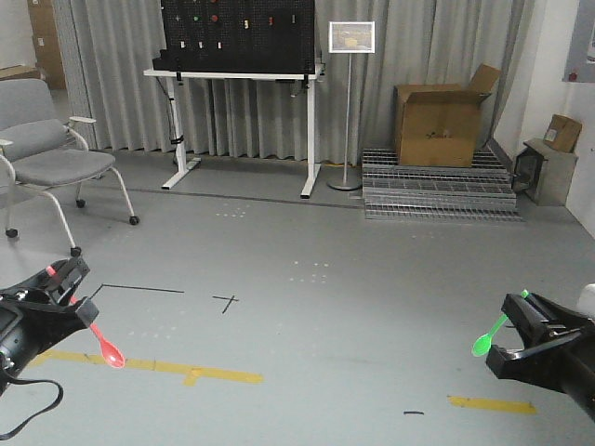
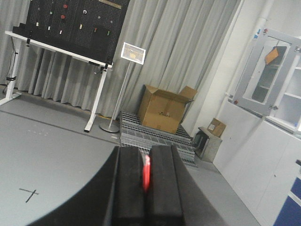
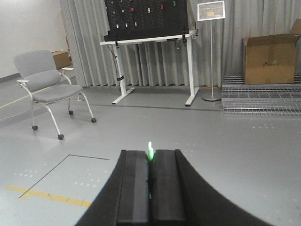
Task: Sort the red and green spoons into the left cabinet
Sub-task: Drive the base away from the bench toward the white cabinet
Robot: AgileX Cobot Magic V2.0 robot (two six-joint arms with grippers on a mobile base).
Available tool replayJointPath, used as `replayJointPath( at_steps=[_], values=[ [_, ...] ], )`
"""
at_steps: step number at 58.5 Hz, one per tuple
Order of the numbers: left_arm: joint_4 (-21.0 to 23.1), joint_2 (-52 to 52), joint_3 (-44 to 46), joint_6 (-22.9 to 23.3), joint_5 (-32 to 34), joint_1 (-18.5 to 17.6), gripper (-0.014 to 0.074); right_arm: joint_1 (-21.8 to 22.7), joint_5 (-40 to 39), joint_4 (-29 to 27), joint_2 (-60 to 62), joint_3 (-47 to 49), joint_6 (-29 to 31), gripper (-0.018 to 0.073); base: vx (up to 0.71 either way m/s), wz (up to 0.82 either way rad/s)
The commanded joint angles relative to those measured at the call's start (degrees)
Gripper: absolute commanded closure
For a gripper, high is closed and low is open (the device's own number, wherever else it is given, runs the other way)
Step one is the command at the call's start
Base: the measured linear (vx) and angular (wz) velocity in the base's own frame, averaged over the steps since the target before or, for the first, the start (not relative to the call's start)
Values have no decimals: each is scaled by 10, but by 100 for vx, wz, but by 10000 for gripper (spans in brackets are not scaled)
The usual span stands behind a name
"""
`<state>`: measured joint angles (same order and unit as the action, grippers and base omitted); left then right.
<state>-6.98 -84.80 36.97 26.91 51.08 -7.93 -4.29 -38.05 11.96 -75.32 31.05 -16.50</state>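
Left gripper (image 1: 74, 295) was clamped on the red spoon (image 1: 107, 346), bowl hanging down over the floor (image 1: 307, 307) by a yellow line (image 1: 214, 373). Right gripper (image 1: 517, 327) was clamped on the green spoon (image 1: 490, 334), bowl pointing down-left. Grippers were well apart. Chair (image 1: 51, 153) and pegboard table (image 1: 237, 74) stood behind.

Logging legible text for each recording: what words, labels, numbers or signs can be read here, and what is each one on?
No text here can be read.
On the framed sign on its stand: a yellowish sheet, print too blurred to read.
On the cardboard box: a small dark marking, too small to read.
On the red spoon and the green spoon: no print visible.
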Motion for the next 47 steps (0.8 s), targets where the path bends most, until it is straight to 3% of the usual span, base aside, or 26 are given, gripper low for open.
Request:
replayJointPath(
  at_steps=[1, 47],
  values=[
    [6, 20, 15, -1, 46, -1, 600, 2, -46, -1, 17, 15, 4, 565, 59, 3],
    [5, 20, 15, -1, 46, -1, 600, 2, -46, 0, 14, 15, 4, 565, 57, -9]
  ],
)
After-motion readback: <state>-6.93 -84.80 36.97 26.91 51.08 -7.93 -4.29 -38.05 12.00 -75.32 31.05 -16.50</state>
